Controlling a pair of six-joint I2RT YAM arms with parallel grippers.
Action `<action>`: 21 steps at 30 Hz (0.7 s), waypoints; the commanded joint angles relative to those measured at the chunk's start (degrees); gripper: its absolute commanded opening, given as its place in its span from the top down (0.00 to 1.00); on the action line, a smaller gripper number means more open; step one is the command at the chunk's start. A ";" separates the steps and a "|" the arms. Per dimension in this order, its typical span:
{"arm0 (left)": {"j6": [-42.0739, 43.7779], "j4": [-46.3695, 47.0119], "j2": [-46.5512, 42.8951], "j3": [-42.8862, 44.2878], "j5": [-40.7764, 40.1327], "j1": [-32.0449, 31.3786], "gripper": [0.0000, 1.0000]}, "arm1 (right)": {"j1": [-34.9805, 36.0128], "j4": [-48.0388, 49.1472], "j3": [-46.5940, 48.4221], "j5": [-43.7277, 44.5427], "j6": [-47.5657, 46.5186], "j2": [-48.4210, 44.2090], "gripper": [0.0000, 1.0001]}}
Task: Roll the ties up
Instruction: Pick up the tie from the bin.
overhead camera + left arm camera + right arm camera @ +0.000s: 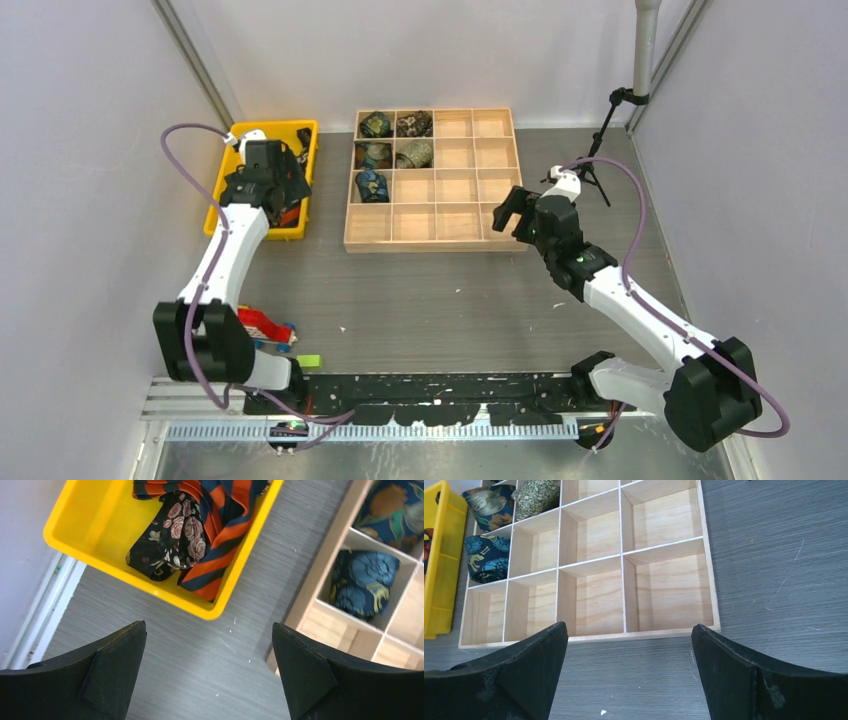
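Left hand (pixel 207 626) near rumpled striped tie (pixel 220 535)

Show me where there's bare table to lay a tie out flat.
Widest bare stretch: the table in front of the wooden tray, across the middle. A narrower strip runs between the yellow bin and the tray. Crowded: the toy blocks at the near left edge, and the ties heaped in the bin.

**Clearance check**

Bare lane is running between yellow bin (pixel 210 612) and wooden tray (pixel 312 587); middle of the table (pixel 440 300) is lying open. Rolled ties (pixel 375 124) are filling the tray's far-left cells. Black stand (pixel 603 130) is crowding the far right corner.
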 commanded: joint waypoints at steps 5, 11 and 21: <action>-6.23 5.75 12.78 5.78 9.74 10.04 0.04 | -1.44 2.77 0.04 -2.58 1.10 0.72 0.02; -8.23 15.11 17.53 5.42 15.72 12.57 0.07 | -2.37 2.69 0.55 -4.34 1.46 1.72 0.02; -12.86 21.06 26.36 8.46 18.16 13.14 0.13 | -3.30 2.89 0.28 -5.50 1.82 1.76 0.03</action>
